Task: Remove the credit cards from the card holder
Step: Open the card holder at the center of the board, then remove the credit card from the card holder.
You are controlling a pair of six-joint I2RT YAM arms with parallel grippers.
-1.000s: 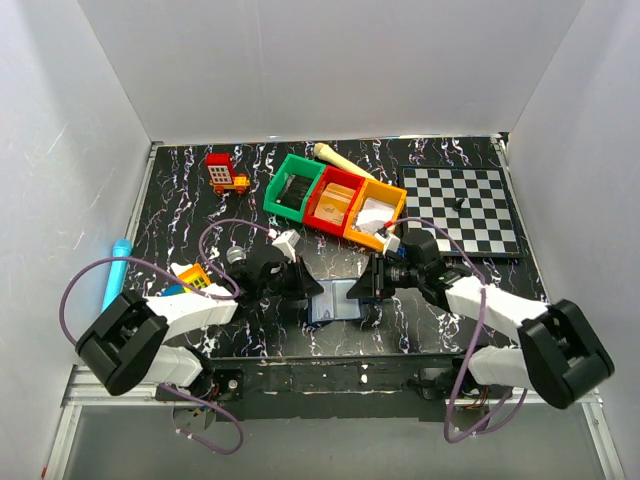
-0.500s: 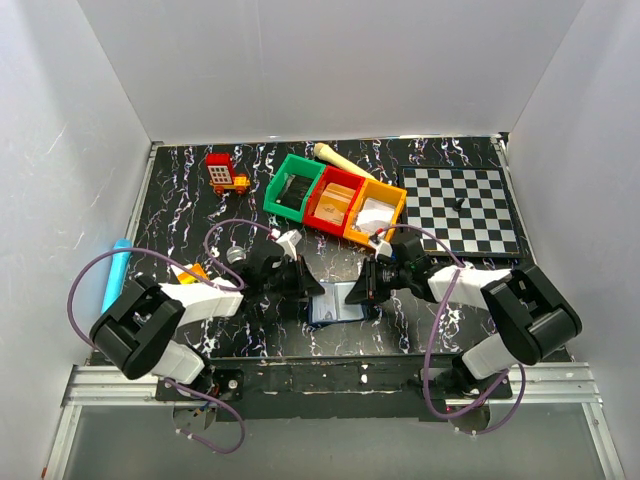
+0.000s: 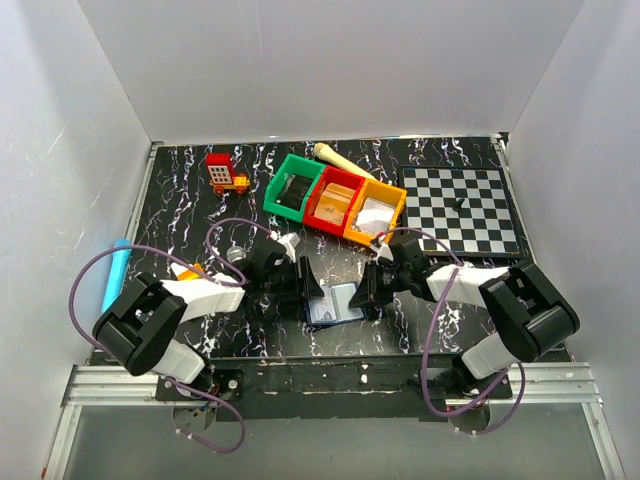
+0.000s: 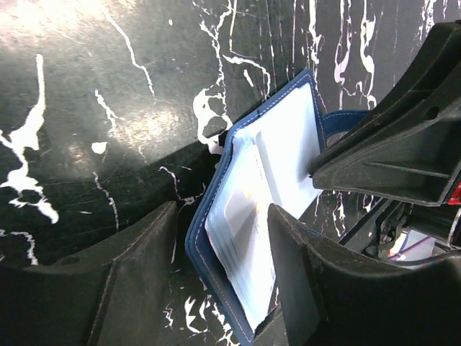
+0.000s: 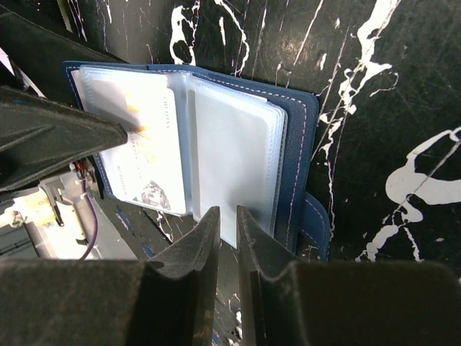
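The card holder (image 3: 338,303) lies open at the middle of the bench's (image 3: 180,190) near edge. The left gripper (image 4: 223,216) stands wide astride its left side. The right gripper (image 5: 228,213) is narrow, seemingly nipping a clear sleeve. With nothing pinning the cover, a pull could drag the whole holder or tear the sleeve, leaving the card (image 5: 144,151) inside.

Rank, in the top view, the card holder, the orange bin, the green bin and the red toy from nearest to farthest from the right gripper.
From the right gripper:
1. card holder, right at its fingertips, to the left.
2. orange bin, straight behind it.
3. green bin, farther back and to the left.
4. red toy, far back left.
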